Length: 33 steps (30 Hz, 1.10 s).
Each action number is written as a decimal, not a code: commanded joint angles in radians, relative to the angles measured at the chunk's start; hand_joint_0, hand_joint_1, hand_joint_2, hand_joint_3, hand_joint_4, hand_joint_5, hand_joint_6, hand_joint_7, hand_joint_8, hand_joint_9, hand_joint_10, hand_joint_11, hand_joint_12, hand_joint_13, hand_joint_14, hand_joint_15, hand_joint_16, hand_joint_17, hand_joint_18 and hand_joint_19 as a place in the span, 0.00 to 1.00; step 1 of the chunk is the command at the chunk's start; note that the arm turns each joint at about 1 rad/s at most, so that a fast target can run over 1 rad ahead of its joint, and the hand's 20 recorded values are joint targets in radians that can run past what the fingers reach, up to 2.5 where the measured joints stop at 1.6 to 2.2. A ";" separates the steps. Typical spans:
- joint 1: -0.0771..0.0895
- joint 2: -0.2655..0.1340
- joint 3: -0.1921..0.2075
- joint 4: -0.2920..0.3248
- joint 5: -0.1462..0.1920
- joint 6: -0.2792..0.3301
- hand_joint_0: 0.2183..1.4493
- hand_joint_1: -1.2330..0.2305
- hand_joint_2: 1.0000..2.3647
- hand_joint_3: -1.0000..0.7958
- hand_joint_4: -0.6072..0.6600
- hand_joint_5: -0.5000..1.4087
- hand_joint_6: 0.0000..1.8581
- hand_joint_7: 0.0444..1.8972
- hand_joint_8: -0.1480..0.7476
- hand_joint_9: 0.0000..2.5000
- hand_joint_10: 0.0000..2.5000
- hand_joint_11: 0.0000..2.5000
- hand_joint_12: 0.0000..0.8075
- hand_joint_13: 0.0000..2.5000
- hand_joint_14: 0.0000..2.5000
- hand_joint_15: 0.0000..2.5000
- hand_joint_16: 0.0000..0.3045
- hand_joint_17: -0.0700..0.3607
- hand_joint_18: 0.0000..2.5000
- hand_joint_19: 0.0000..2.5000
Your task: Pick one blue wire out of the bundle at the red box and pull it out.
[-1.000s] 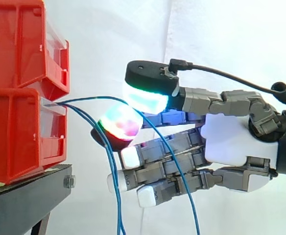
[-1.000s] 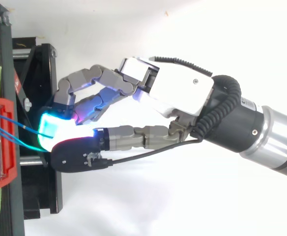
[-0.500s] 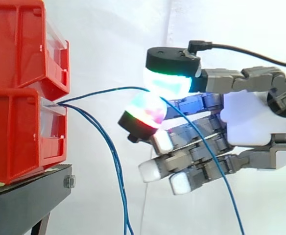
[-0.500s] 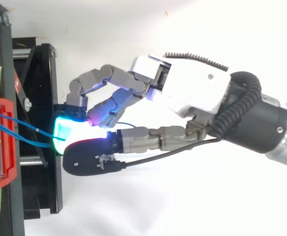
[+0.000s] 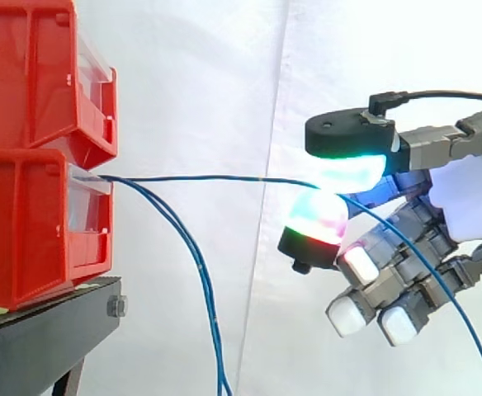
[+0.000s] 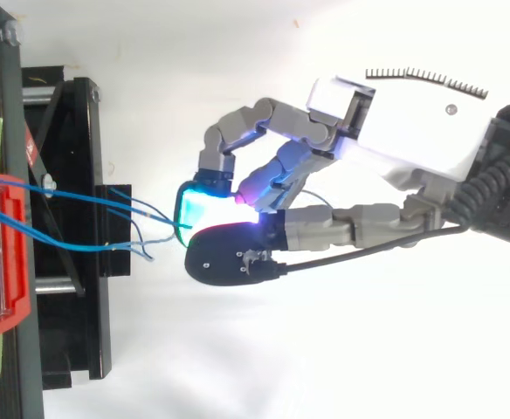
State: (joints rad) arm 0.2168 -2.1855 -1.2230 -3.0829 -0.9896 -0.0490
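The hand grasps one blue wire, pinched between two glowing pads at the right of the side view. Its remaining fingers are curled loosely below and hold nothing. From the pinch the wire runs almost level and looks taut, leftward to the front of the lower red bin. Its free tail drops down to the right past the fingers. The other blue wires sag from the same opening and hang down beside the black stand.

The step in hand is likely the pull itself. It should go best drawn straight right, along the wire's own line, so the strand slides out rather than bending at the bin's lip. The pinch must be firm, since so thin a wire could slip between the pads. A steady pull seems wise, lest the slack wires get dragged along.
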 commanded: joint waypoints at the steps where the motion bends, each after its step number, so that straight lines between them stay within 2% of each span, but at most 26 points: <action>1: -0.001 0.001 -0.001 -0.008 0.003 0.001 0.32 0.36 0.01 0.55 0.52 0.19 0.51 0.58 0.61 0.40 0.01 0.30 0.58 0.35 0.01 0.18 0.21 0.50 0.36 0.20; 33: 0.006 0.000 -0.001 -0.003 0.002 -0.014 0.32 0.36 0.01 0.54 0.53 0.19 0.51 0.58 0.60 0.40 0.01 0.30 0.56 0.34 0.01 0.18 0.21 0.50 0.34 0.20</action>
State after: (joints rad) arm 0.2213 -2.1856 -1.2232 -3.0864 -0.9879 -0.0629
